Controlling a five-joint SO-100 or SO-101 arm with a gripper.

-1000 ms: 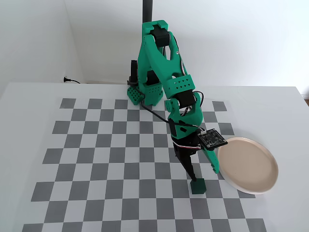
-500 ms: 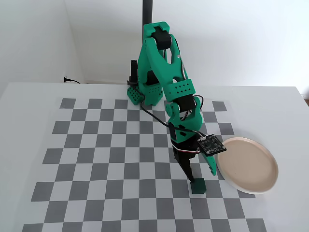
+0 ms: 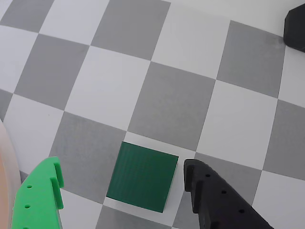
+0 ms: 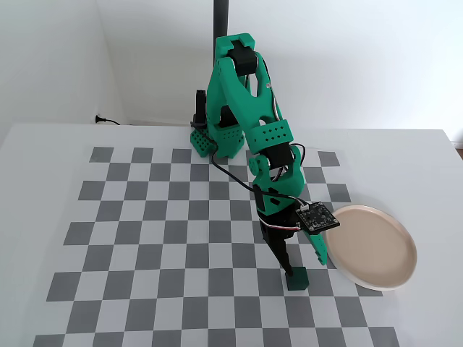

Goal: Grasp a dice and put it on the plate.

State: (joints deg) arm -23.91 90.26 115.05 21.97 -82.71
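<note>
The dice is a small dark green cube lying flat on the checkered mat, low in the wrist view. My gripper is open and straddles it. The black finger stands just off the dice's right side, and the green finger is a wider gap away on its left. In the fixed view the dice lies under my gripper, near the mat's front. The pale pinkish plate sits just to the right and is empty. A sliver of the plate shows at the wrist view's left edge.
The checkered mat covers the white table. The arm's base and a black pole stand at the back centre. A dark object pokes into the wrist view's top right corner. A plug sits by the left wall.
The arm has hardly moved, keeping the open fingers down around the dice. The dice and the plate have not moved.
</note>
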